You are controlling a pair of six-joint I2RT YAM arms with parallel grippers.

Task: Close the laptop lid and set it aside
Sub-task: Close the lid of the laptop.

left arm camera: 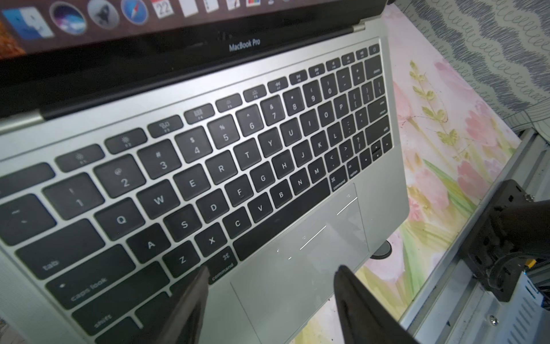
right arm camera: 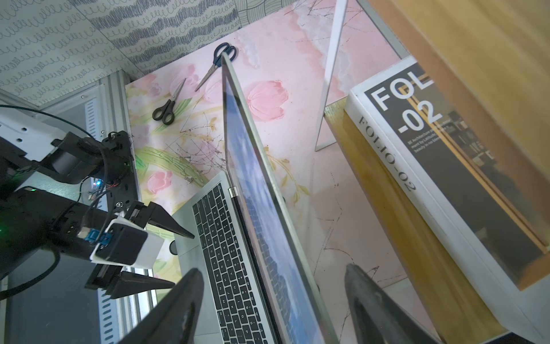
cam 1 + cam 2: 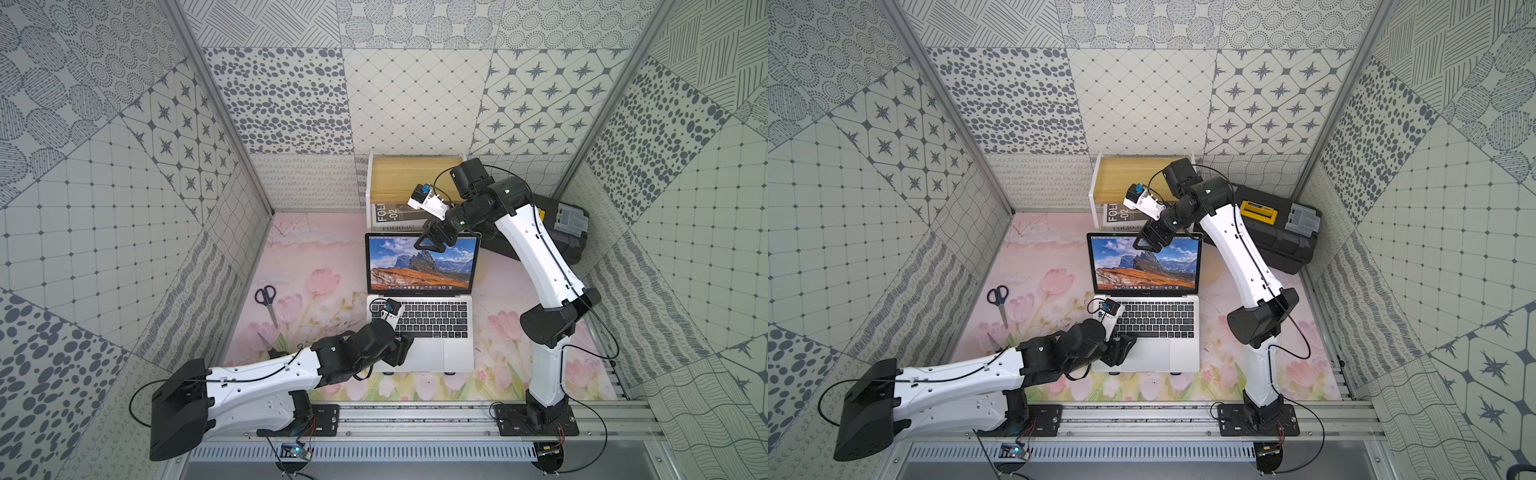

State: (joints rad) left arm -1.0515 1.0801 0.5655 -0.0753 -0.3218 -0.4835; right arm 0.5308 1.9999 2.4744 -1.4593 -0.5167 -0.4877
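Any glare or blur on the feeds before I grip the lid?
Both top views: sharp, evenly lit, no glare on the laptop lid. Right wrist: lid edge crisp, right end effector fingers blurred. Left wrist: keys soft, thin glare streaks on trackpad.

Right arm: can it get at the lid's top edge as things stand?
Probably yes: the right gripper hangs open astride the top edge of the laptop lid, a finger on either side. The book behind stands clear.

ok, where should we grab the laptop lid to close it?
Take the laptop lid by its free top edge, from above: it stands near upright, thin, hinged at the keyboard. The right gripper hangs there, open jaws straddling it.
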